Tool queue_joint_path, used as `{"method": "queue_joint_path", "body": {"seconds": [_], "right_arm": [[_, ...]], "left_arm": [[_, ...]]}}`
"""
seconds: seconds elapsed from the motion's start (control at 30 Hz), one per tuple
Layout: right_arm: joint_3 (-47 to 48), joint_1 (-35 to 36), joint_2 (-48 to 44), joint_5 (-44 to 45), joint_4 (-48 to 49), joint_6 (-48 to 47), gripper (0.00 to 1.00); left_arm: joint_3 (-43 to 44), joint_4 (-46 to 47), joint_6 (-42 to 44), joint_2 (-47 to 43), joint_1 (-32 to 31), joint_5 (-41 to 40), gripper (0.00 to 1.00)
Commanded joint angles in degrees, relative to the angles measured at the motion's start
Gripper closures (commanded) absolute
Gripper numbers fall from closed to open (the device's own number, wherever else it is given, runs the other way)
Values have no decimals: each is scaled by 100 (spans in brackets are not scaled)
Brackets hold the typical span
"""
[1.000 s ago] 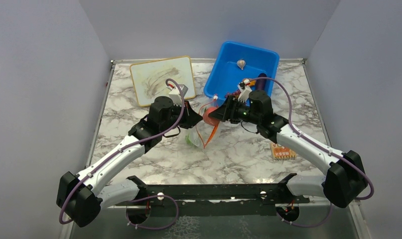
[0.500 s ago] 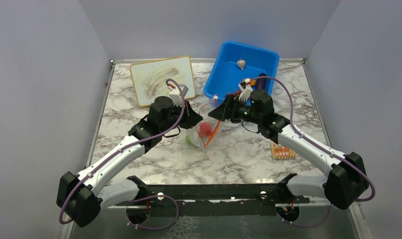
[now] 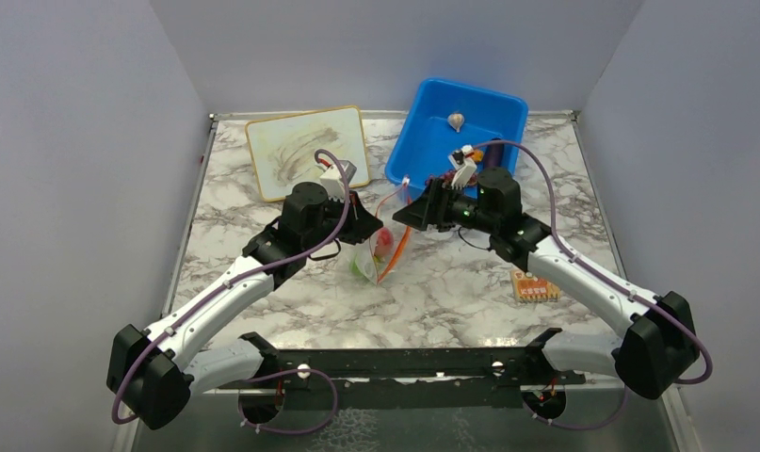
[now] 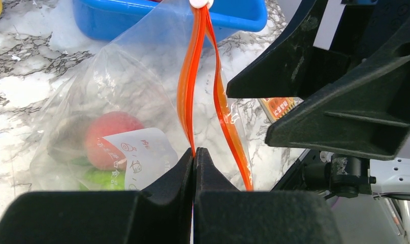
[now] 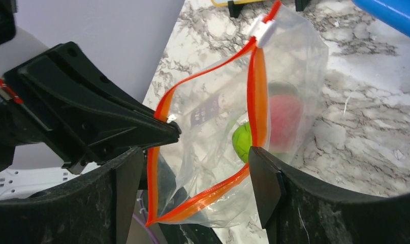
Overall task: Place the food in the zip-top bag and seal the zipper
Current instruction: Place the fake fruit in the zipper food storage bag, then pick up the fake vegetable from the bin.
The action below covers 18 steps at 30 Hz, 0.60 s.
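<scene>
Three toy foods, a pink-red peach [image 4: 108, 137], a green lime [image 5: 242, 137] and a dark brownish one, already lie low in the zip-top bag [image 4: 136, 66], which is held upright on the marble table [image 3: 451, 292] between the arms, just in front of the blue bin [image 3: 409, 141]; the left gripper [image 4: 193, 152] is pinched tight on one lip of the orange-red zipper [image 4: 185, 86]; the right gripper [image 5: 195, 173] is spread and empty near the mouth.

The thin lip could slip from that pinch; the bag would slump and its mouth would close before the garlic [image 3: 457, 121] and the other pieces in the bin go in; a right finger coming down could also snag the far lip.

Only the right wrist view looks into the open mouth; both wrist views show the pinch itself; only the overhead view shows the garlic.
</scene>
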Motion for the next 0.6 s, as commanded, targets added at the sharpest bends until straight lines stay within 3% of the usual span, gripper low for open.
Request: {"method": "queue_joint_path", "body": {"seconds": [0.0,0.2,0.33,0.57], "right_arm": [[496,42,-146,-364,103,-555,25],[1210,35,-19,97,-393,-1450,28],[1400,34,28,513,-376,-2559,28],[2268,30,791,2548,-943,-4098,29]], "left_arm": [[102,-30,237,-74,-25,-110,100],[487,-697,940,-60,-19,-744,100],[741,-1013,1343,-88,-27,-886,100],[1185,-1449,1964,-177,-20,-1026,100]]}}
